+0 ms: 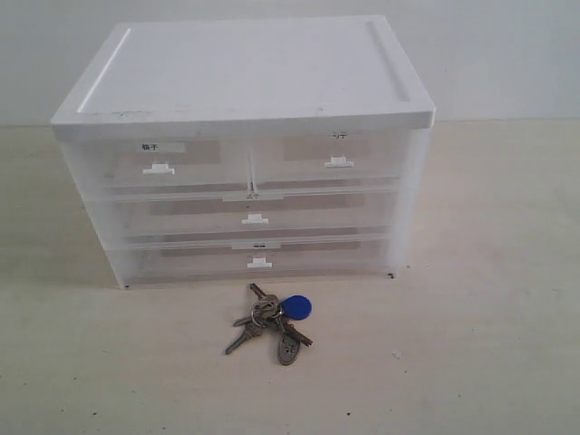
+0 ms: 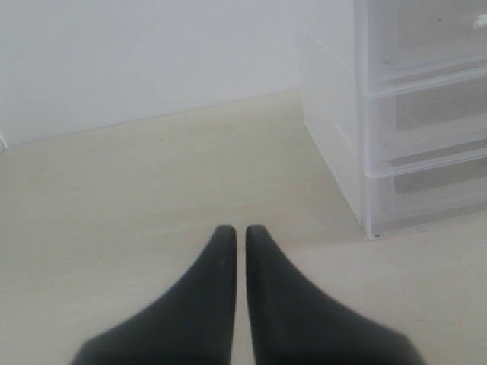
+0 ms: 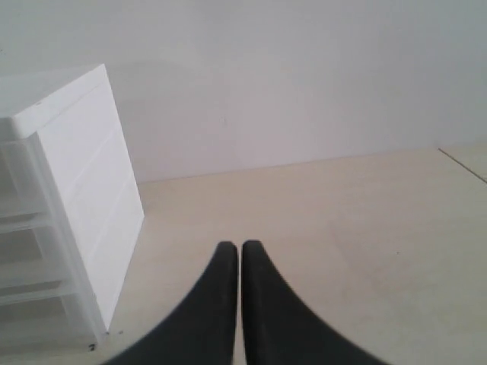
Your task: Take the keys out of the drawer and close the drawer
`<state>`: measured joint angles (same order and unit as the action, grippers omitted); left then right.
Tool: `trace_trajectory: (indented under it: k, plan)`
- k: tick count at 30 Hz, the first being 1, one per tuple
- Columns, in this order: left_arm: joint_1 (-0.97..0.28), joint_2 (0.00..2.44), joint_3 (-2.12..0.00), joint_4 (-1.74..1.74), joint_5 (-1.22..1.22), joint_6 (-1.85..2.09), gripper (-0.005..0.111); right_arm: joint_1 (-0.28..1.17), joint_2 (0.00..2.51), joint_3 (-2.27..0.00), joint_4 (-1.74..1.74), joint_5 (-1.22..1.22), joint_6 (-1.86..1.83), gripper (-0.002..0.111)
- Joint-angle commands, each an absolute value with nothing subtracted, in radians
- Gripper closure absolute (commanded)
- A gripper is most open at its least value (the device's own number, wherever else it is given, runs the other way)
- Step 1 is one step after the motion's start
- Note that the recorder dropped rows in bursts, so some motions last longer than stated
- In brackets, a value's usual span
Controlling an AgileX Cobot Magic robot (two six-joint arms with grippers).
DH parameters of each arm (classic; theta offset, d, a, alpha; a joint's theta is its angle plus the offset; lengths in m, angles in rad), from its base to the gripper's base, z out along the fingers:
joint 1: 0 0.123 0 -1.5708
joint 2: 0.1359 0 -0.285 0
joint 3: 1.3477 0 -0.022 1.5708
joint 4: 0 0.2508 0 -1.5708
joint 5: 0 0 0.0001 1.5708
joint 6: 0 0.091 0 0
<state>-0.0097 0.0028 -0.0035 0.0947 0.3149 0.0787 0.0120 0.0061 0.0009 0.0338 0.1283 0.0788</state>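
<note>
The left gripper (image 2: 240, 232) has smooth, matte black tapered fingers drawn together to a hairline gap, with nothing between them. It hangs over the pale wood-grain table (image 1: 489, 317), off the left side of the drawer cabinet (image 1: 245, 72).

The cabinet is boxy frosted white plastic with a flat rimmed top. It has two small drawers side by side (image 1: 159, 163) (image 1: 331, 159) above two wide ones (image 1: 254, 213) (image 1: 258, 258), all pushed in. Dull shapes show through the cloudy fronts, but the contents cannot be told.

The keys (image 1: 272, 322), grey metal on a ring with a round blue fob (image 1: 295, 308), lie on the table just before the bottom drawer. They fall outside both wrist views.

The right gripper (image 3: 240, 247) is pinched together likewise and holds nothing, off the cabinet's right side.
</note>
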Motion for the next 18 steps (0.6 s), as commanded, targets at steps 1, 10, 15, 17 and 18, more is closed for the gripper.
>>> trace_trajectory:
  k: [1,10,15,17,18]
  plan:
    - [-0.005,0.000,0.000,0.095,0.314,0.071,0.102,0.009,0.000,0.000,0.024,0.141,0.077,0.108]
    - [-0.005,0.000,0.000,0.095,0.314,0.071,0.102,0.009,0.000,0.000,0.000,0.213,0.070,0.108]
    - [-0.005,0.000,0.000,0.095,0.314,0.071,0.102,0.009,0.000,0.000,-0.019,0.341,0.028,0.108]
    - [-0.005,0.000,0.000,0.095,0.314,0.071,0.102,0.009,0.000,0.000,-0.019,0.345,0.007,0.108]
    - [-0.005,0.000,0.000,0.095,0.314,0.071,0.102,0.009,0.000,0.000,-0.019,0.345,-0.006,0.108]
